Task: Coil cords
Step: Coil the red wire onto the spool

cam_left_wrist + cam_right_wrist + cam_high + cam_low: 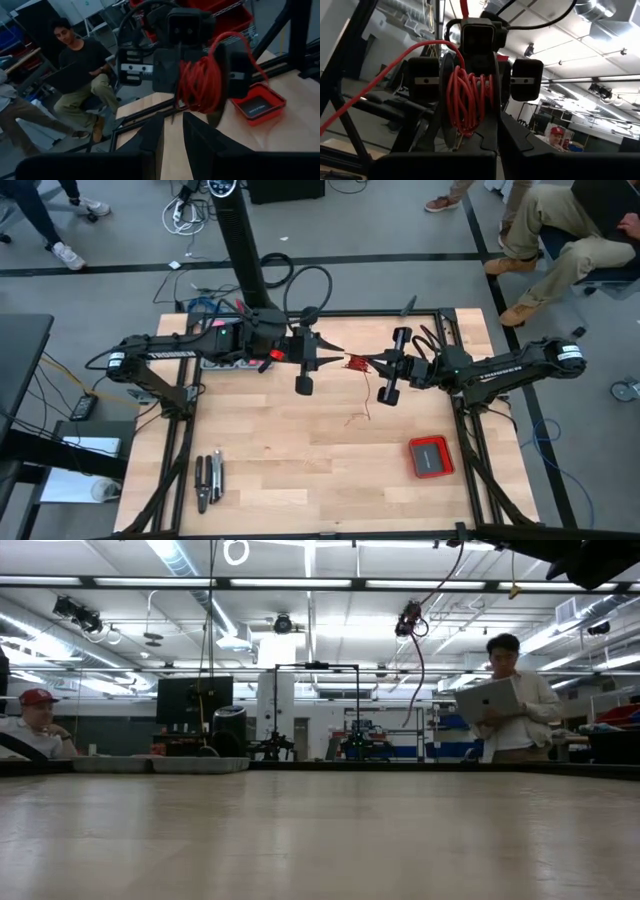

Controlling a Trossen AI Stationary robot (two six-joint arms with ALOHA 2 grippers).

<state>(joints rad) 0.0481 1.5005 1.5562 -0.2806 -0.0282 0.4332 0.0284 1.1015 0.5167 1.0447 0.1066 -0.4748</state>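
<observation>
red wire (357, 364) is wound on a small spool held in the air above the table (300, 470) between the two claws. right claw (378, 364) is clenched on the spool; left claw (335, 352) is open just short of it; a loose tail hangs below.

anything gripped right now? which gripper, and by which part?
Both grippers are at the red wire coil on its black spool, above the table. Only the right gripper holds the spool; the left gripper is part open just short of it.
</observation>
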